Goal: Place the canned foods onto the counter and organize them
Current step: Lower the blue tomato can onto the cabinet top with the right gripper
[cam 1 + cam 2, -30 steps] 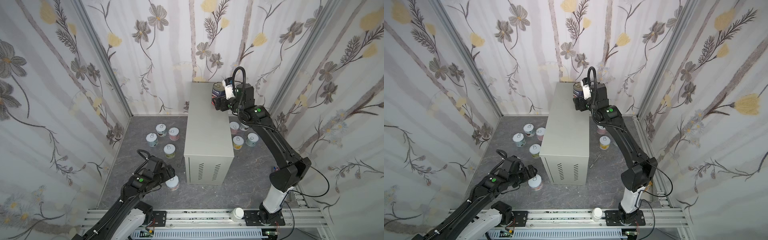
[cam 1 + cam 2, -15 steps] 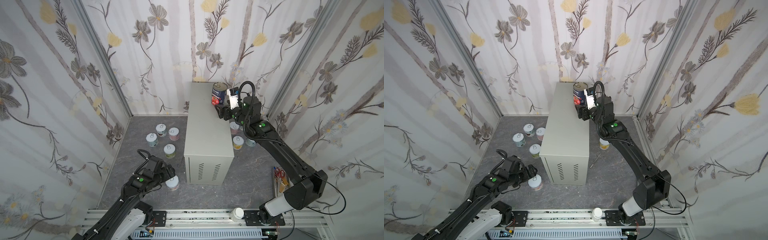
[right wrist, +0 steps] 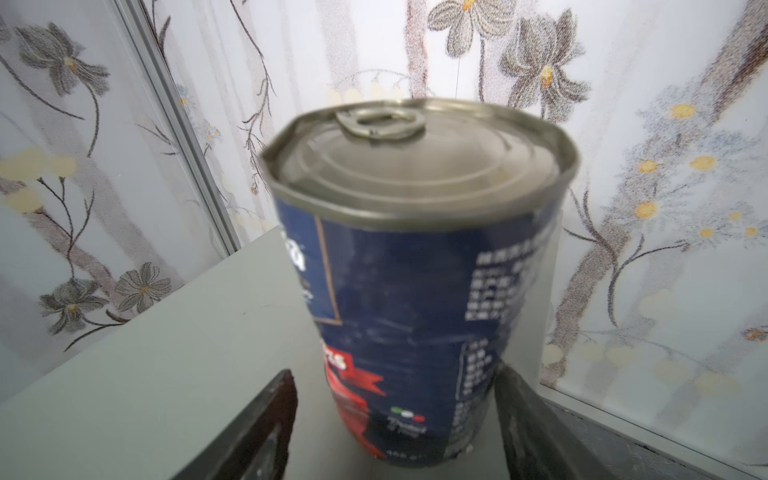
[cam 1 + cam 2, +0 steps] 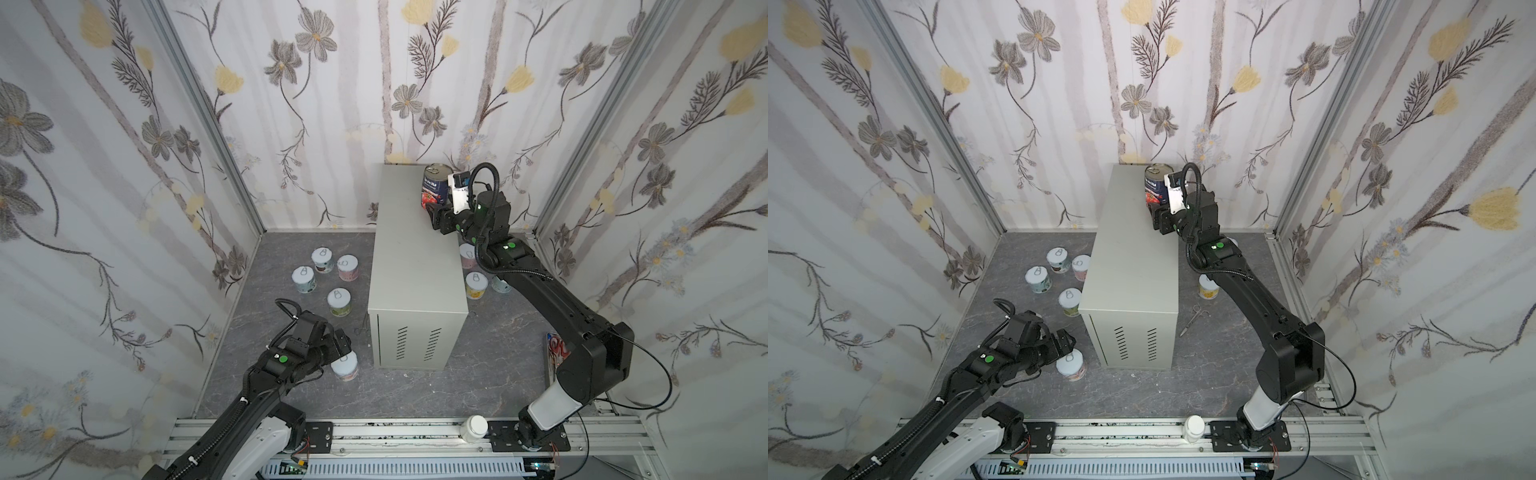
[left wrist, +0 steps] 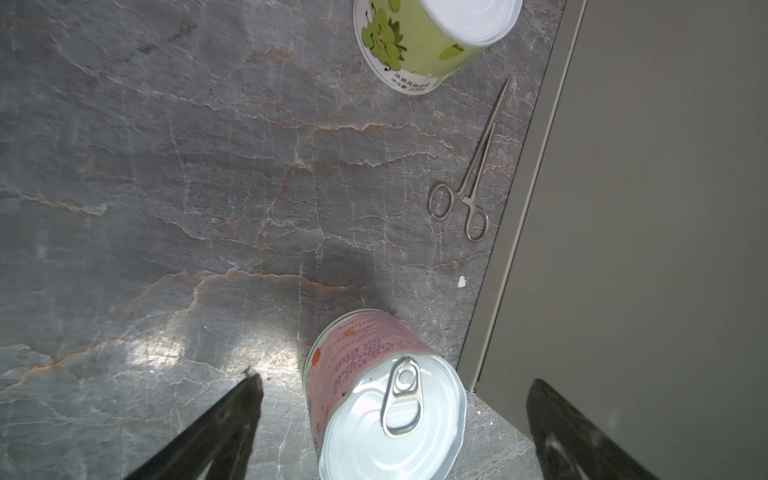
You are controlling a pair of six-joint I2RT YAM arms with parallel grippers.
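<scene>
My right gripper (image 3: 395, 374) sits part open about the tomato can (image 3: 415, 270), holding nothing (gap at one side). Can upright at the far corner of the counter (image 3: 166, 353); I should close on it next.

The tomato can (image 3: 415, 291) has a dull, ridged metal lid and a glossy printed label. The table (image 4: 411, 266) is smooth sheet metal in matt light-grey paint. The floor (image 5: 166, 187) looks like veined grey stone with a soft sheen. The pink can (image 5: 386, 399) has a bright, polished metal lid and a satin label. The forceps (image 5: 467, 198) are shiny steel. The near bottle (image 4: 473, 428) is white plastic. The walls (image 3: 665, 166) look like matt woven cloth.
</scene>
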